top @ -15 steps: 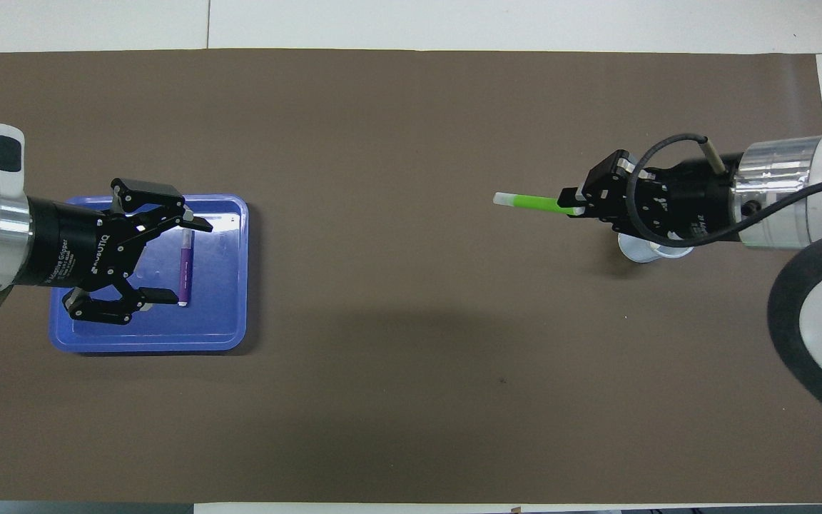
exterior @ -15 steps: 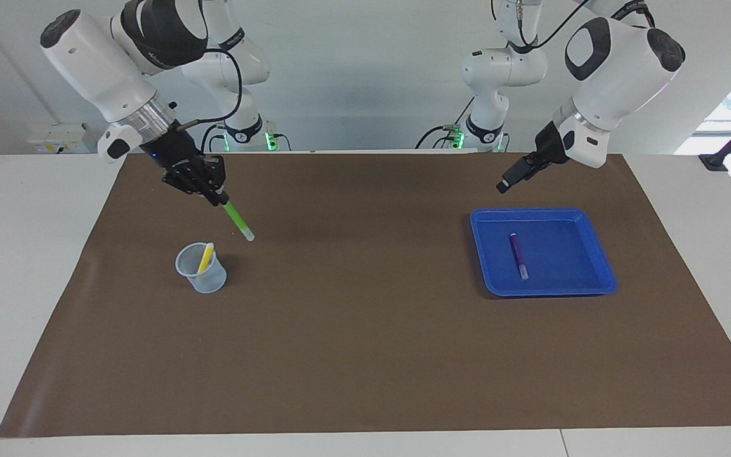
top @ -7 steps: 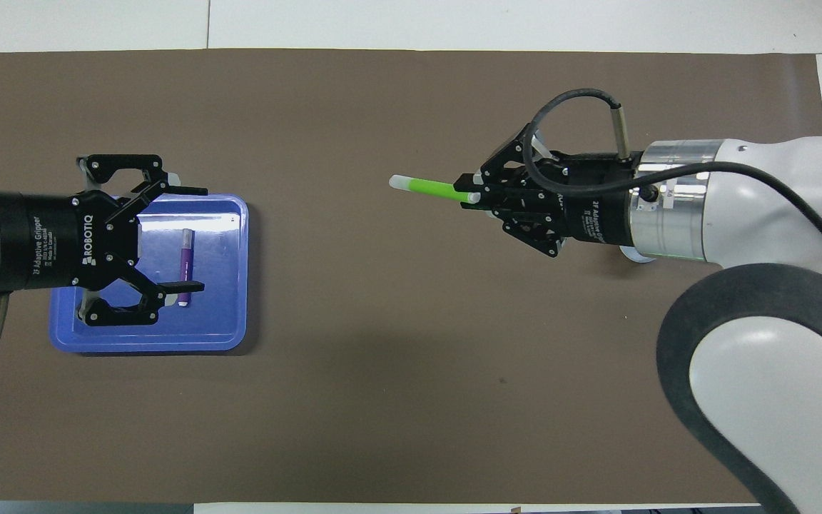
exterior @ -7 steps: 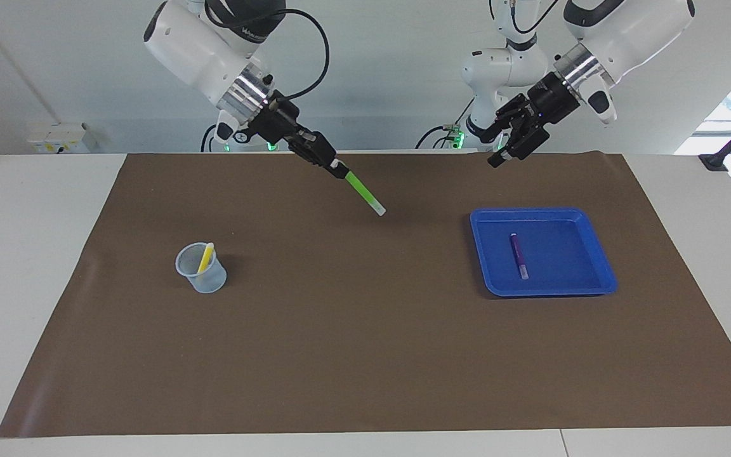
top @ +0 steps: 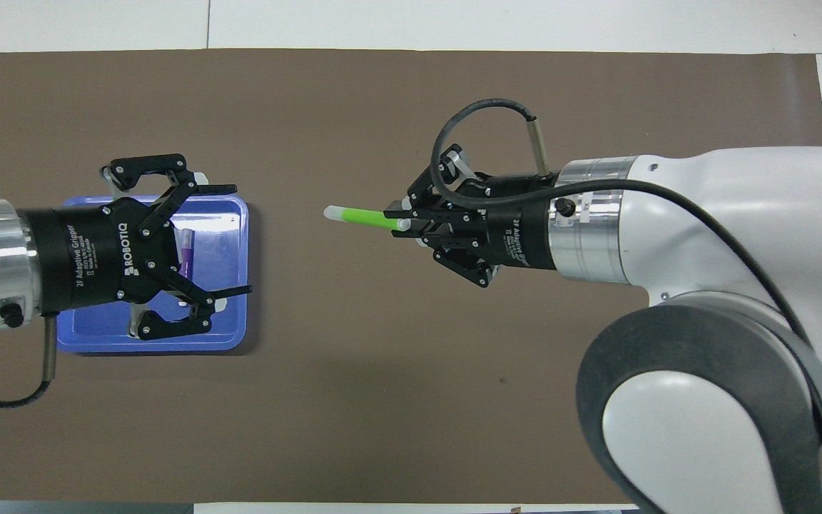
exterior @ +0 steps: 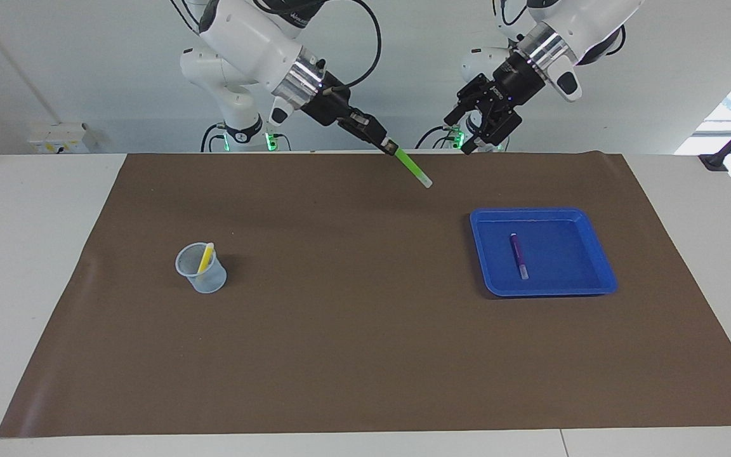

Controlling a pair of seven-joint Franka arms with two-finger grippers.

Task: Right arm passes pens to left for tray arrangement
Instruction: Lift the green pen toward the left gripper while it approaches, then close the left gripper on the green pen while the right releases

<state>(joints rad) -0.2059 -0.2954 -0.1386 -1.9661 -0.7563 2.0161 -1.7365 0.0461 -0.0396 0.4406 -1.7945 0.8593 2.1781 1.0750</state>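
Observation:
My right gripper (exterior: 389,147) (top: 402,218) is shut on the green pen (exterior: 413,168) (top: 361,215), held in the air over the middle of the mat with its whitish end pointing at the left arm's end. A gap separates it from my left gripper (exterior: 476,136) (top: 234,239), which hangs open, raised over the blue tray (exterior: 533,212) (top: 97,335). The purple pen (exterior: 518,256) (top: 187,246) lies flat in the tray, partly covered by the left gripper in the overhead view. The yellow pen (exterior: 205,257) leans in a small translucent cup (exterior: 201,273).
A brown mat (exterior: 353,330) (top: 354,400) covers most of the white table. The cup stands toward the right arm's end; the right arm hides it in the overhead view. The tray sits toward the left arm's end.
The right gripper has carried the green pen up and away from the cup toward the middle and the left gripper. The left gripper has risen and turned to face it, still open.

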